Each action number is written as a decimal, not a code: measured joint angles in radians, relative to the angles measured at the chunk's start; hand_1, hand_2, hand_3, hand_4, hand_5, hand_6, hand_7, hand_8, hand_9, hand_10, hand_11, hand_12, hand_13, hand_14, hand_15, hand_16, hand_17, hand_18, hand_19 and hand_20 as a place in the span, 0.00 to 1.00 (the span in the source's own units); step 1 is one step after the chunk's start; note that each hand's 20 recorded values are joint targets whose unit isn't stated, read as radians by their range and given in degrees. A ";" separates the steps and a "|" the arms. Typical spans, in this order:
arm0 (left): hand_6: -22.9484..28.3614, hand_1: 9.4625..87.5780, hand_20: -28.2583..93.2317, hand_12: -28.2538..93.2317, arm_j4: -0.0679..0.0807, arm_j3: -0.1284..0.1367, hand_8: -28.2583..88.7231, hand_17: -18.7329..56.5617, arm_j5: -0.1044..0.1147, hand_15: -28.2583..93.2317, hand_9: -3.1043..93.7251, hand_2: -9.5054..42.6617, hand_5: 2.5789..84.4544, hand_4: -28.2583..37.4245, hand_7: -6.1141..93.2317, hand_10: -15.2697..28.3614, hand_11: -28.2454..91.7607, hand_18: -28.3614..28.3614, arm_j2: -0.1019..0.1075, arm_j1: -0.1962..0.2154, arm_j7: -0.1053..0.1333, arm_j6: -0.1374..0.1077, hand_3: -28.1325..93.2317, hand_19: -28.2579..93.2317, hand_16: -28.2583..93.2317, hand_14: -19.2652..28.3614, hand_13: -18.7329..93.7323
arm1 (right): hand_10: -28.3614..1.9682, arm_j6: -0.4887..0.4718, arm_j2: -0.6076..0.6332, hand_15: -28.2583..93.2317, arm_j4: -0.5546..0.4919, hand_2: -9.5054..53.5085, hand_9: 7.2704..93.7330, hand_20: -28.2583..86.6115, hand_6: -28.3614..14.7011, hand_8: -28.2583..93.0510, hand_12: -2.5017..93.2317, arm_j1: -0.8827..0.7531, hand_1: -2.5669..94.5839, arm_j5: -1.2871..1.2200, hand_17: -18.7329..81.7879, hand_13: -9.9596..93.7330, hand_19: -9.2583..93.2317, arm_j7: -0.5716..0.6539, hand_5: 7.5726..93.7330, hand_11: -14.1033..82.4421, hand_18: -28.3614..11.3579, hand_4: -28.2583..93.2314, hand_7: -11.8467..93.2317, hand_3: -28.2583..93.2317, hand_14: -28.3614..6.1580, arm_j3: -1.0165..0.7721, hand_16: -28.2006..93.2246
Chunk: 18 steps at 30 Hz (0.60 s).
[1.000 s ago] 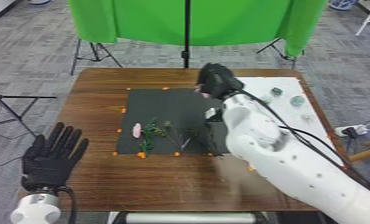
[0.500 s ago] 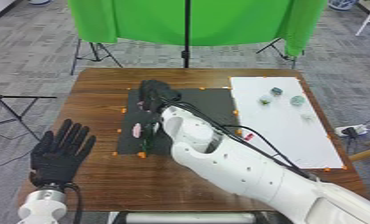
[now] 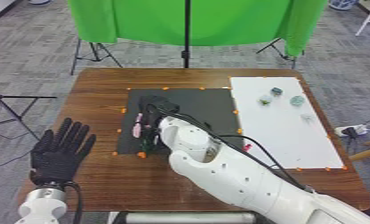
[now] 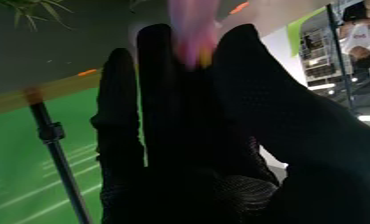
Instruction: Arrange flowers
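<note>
1. Nearest, at the left of the brown wooden counter (image 3: 101, 185), the left robot hand (image 3: 57, 162) hovers with its fingers straight and a little spread, holding nothing.
2. Beyond it, green stems (image 3: 147, 145) lie near the front edge of a dark mat (image 3: 208, 107). A small red piece (image 3: 247, 147) shows farther right, by the edge of a white sheet (image 3: 292, 145).
3. Just past the stems, the pink flower (image 3: 136, 131) is on the left part of the mat, right beside the right robot hand (image 3: 153, 106).
4. That right hand is over the mat, its fingers extended and its thumb set apart from them. In the right wrist view, a blurred pink shape shows in the gap between thumb and fingers; they seem to hold it.
5. The step in hand seems to be setting down a second pink flower beside the first. The next move likely calls for opening thumb and fingers around it gently, and drawing back without dragging the green stems along. A hasty release could let it slip or turn.
6. Farther off, small pale greenish pieces (image 3: 297, 101) sit on the white sheet, and a green cloth (image 3: 244, 25) hangs behind the counter.
</note>
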State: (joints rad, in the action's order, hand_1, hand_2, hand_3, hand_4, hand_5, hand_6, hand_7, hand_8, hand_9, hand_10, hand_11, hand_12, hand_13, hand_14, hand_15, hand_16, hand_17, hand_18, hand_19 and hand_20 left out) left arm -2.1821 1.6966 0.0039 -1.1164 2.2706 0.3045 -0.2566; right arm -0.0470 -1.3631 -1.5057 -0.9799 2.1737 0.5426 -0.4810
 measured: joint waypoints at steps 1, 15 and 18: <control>0.60 0.23 0.37 0.34 0.000 0.000 0.17 0.20 0.000 0.51 0.44 0.58 0.54 0.00 0.18 0.68 0.40 0.75 0.000 0.000 0.000 0.000 0.85 0.48 0.20 0.70 0.44 | 0.44 0.000 0.000 0.59 -0.003 0.00 0.49 0.52 0.58 0.13 0.16 -0.002 0.57 -0.001 0.45 0.60 0.87 0.003 0.54 0.26 0.19 0.00 0.25 0.90 0.44 -0.002 0.38; 0.61 0.23 0.37 0.34 0.005 0.004 0.17 0.20 0.000 0.51 0.44 0.58 0.54 0.00 0.18 0.68 0.40 0.75 -0.019 -0.002 -0.005 -0.001 0.85 0.48 0.20 0.70 0.44 | 0.24 -0.034 0.069 0.62 -0.215 0.00 0.37 0.53 0.49 0.14 0.17 -0.076 0.51 -0.100 0.37 0.42 0.85 0.066 0.47 0.24 0.12 0.00 0.21 0.90 0.25 -0.167 0.35; 0.61 0.23 0.37 0.34 0.005 0.009 0.17 0.20 0.000 0.51 0.44 0.58 0.54 0.00 0.18 0.68 0.40 0.75 -0.026 -0.001 -0.007 -0.001 0.85 0.48 0.20 0.70 0.44 | 0.22 -0.063 0.131 0.51 -0.316 0.00 0.34 0.49 0.47 0.15 0.16 -0.120 0.50 -0.106 0.32 0.36 0.79 0.080 0.46 0.24 0.14 0.00 0.20 0.90 0.20 -0.260 0.34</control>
State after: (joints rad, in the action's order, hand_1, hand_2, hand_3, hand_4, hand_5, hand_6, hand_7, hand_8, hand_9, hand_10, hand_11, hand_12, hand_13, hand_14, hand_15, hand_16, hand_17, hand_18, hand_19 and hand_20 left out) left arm -2.1768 1.7061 0.0034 -1.1423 2.2695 0.2980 -0.2576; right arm -0.1102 -1.2325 -1.8213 -1.0994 2.0676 0.6228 -0.7408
